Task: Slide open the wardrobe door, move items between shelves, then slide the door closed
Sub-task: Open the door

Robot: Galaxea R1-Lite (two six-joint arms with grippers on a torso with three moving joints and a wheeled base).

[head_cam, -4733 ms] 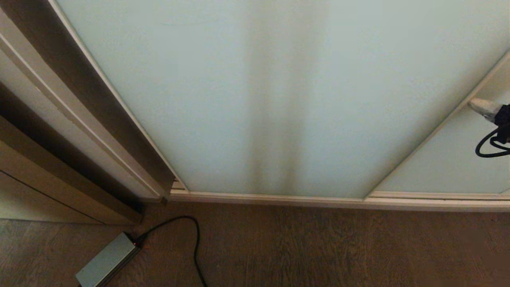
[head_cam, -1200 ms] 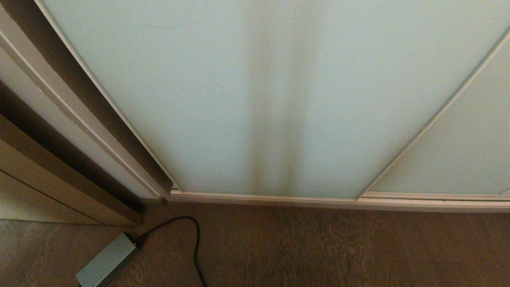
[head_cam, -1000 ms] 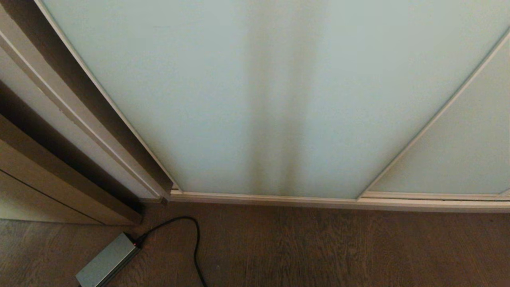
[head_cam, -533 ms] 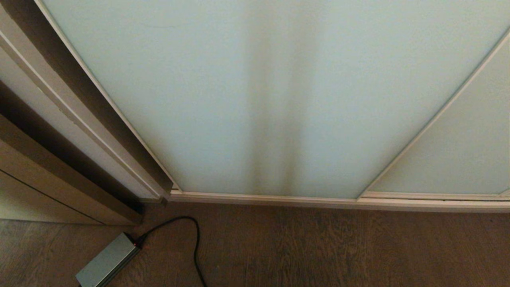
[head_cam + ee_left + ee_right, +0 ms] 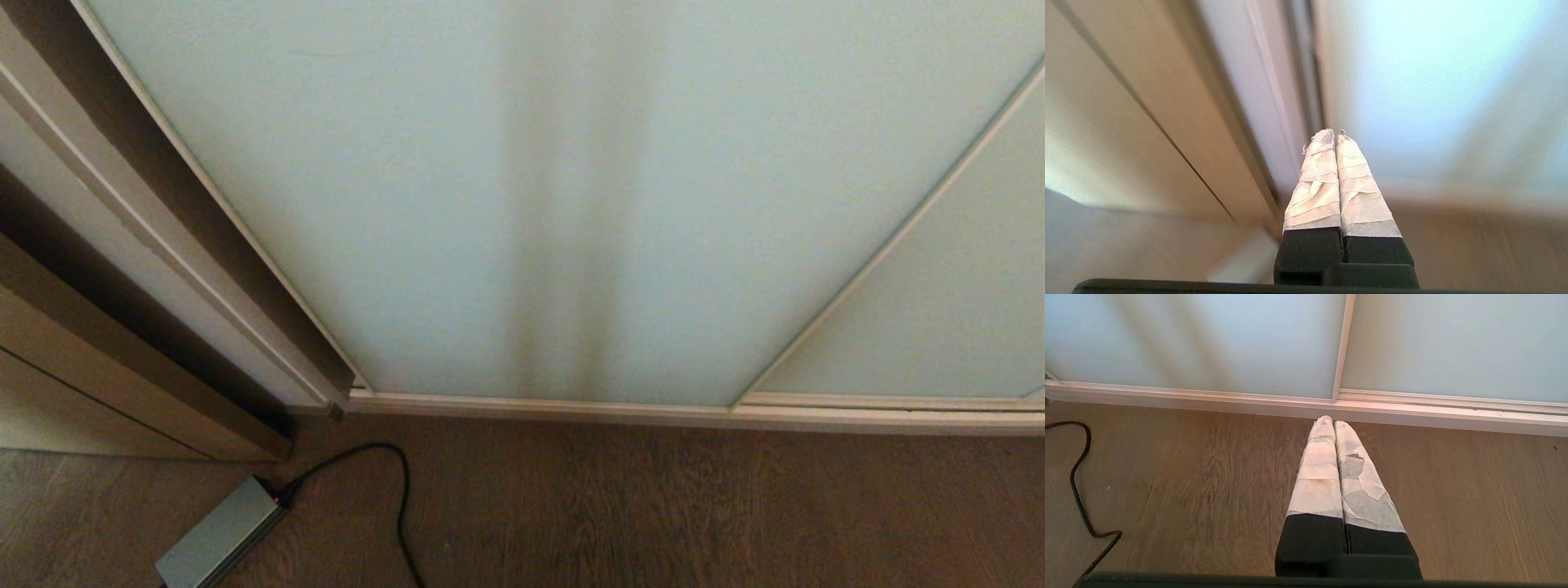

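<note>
The sliding wardrobe door (image 5: 522, 204) is a pale mint frosted panel that fills the head view. It stands shut beside its twin panel (image 5: 939, 327). The items and the shelves are hidden behind it. Neither arm shows in the head view. In the left wrist view my left gripper (image 5: 1333, 132) is shut and empty, its taped fingers pointing at the door's left edge (image 5: 1316, 81) where it meets the frame. My right gripper (image 5: 1329, 419) is also shut and empty. It hangs low over the wood floor, pointing at the seam (image 5: 1343, 343) between the two panels.
A grey power brick (image 5: 219, 541) lies on the floor at the lower left, its black cable (image 5: 392, 482) looping toward the near edge. The cream floor track (image 5: 653, 412) runs along the door's foot. A beige wooden frame (image 5: 122, 245) stands left of the door.
The right gripper, seen some seconds ago at the head view's right edge, has dropped out of that view. Over the last second the head view has stayed the same.
</note>
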